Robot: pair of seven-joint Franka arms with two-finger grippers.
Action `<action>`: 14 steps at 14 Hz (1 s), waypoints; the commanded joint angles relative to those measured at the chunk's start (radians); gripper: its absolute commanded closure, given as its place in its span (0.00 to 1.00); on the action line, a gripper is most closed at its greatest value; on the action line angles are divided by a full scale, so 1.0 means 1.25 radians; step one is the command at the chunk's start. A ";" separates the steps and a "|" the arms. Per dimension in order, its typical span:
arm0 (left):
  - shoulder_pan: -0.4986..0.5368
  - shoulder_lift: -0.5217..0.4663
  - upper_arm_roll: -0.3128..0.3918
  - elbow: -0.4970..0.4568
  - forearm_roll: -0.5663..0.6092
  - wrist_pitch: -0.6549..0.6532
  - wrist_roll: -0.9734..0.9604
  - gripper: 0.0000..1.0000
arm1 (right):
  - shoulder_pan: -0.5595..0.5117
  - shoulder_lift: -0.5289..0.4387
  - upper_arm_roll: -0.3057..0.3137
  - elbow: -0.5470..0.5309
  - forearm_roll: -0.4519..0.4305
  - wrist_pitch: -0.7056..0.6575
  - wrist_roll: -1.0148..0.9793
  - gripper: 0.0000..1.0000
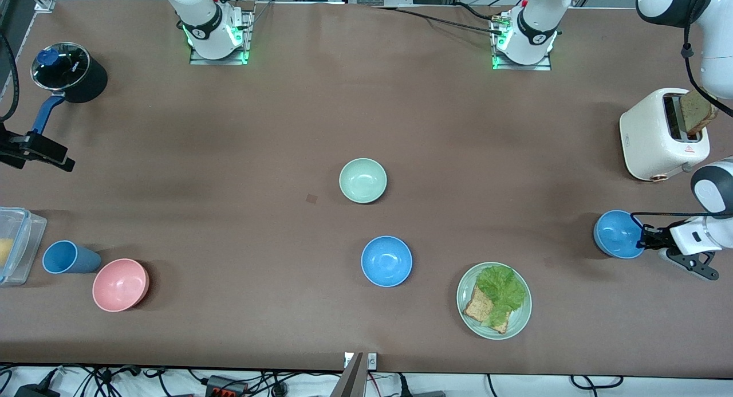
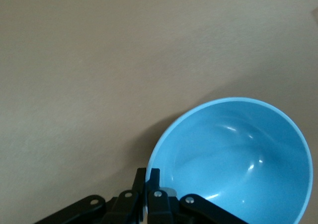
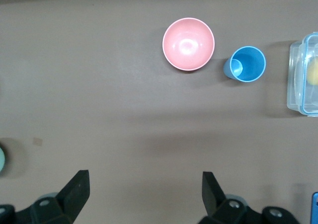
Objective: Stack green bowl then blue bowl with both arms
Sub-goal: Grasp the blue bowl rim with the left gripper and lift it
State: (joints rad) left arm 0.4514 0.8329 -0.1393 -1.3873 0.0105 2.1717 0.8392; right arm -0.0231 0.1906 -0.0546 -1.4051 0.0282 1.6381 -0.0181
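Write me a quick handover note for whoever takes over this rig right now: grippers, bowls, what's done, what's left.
Left gripper: shut on the rim of a blue bowl at the left arm's end of the table, near the toaster.
Right gripper: open, empty, high over the table near the pot's handle.
Green bowl sits mid-table; the second blue bowl lies nearer the front camera.
Done: one blue bowl gripped.
Left: all stacking; nothing is stacked yet.

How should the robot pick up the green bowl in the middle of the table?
Probably by its rim. The green bowl sits upright with its mouth open and nothing inside, so a tool could come straight down, one finger inside the thin wall and one outside. The left tool already pinches a blue bowl that way.
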 commanded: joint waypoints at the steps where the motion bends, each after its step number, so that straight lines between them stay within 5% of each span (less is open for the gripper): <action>1: -0.016 0.000 -0.003 0.003 -0.006 -0.029 0.026 1.00 | -0.004 -0.062 0.011 -0.093 -0.020 0.031 -0.014 0.00; 4: -0.031 -0.024 -0.008 0.013 -0.013 -0.121 0.018 1.00 | -0.002 -0.131 0.013 -0.212 -0.021 0.107 -0.015 0.00; 7: -0.035 -0.075 -0.066 0.011 -0.017 -0.258 -0.015 1.00 | -0.005 -0.157 0.014 -0.233 -0.021 0.084 -0.017 0.00; 11: -0.036 -0.156 -0.185 -0.002 -0.023 -0.369 -0.214 1.00 | -0.004 -0.161 0.015 -0.227 -0.020 0.046 -0.015 0.00; 14: -0.033 -0.241 -0.320 -0.103 -0.024 -0.353 -0.501 1.00 | -0.004 -0.162 0.014 -0.227 -0.020 0.047 -0.015 0.00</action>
State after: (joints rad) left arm 0.4005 0.6252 -0.4570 -1.3956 -0.0078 1.7068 0.3979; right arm -0.0225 0.0115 -0.0438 -1.6663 0.0147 1.6994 -0.0219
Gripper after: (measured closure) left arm 0.956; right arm 0.000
